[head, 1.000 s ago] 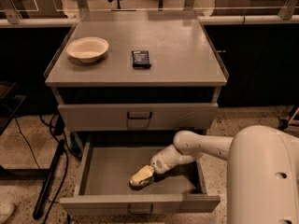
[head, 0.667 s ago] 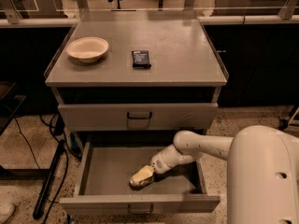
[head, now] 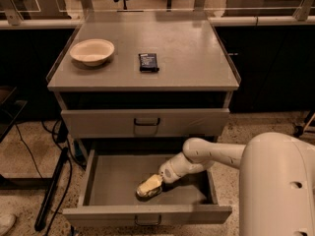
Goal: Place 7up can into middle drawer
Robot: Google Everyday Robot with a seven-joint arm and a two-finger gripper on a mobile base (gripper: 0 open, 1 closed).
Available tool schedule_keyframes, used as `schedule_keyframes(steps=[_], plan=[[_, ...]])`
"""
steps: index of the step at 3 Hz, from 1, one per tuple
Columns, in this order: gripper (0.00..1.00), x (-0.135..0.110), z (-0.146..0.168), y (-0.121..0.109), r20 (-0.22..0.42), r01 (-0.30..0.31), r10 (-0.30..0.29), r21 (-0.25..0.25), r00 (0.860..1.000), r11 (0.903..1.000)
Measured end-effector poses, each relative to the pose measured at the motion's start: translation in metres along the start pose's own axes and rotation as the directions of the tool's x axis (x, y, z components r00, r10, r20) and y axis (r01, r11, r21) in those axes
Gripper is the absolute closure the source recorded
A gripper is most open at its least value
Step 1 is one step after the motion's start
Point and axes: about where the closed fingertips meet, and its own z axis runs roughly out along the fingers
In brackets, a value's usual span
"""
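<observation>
Grey steel, the middle drawer [head: 113, 176] stands pulled out beneath the closed upper drawer [head: 98, 123], so the white arm [head: 211, 154] can reach down inside. The gripper [head: 157, 179] sits low over the drawer floor, its fingers [head: 161, 175] apparently letting go of the 7up can [head: 146, 188]. The can juts out just beyond them, tilted, its far end seemingly on the floor, which looks like a set-down with the release under way.
</observation>
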Motion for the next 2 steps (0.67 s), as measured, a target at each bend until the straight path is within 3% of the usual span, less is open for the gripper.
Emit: schedule_keyframes(steps=[1,2], plan=[[0.0,0.0001,0.0002,0.0001,0.0,0.0,0.0,0.0,1.0,1.0],[0.0,0.0001,0.0002,0.0001,0.0,0.0,0.0,0.0,1.0,1.0]])
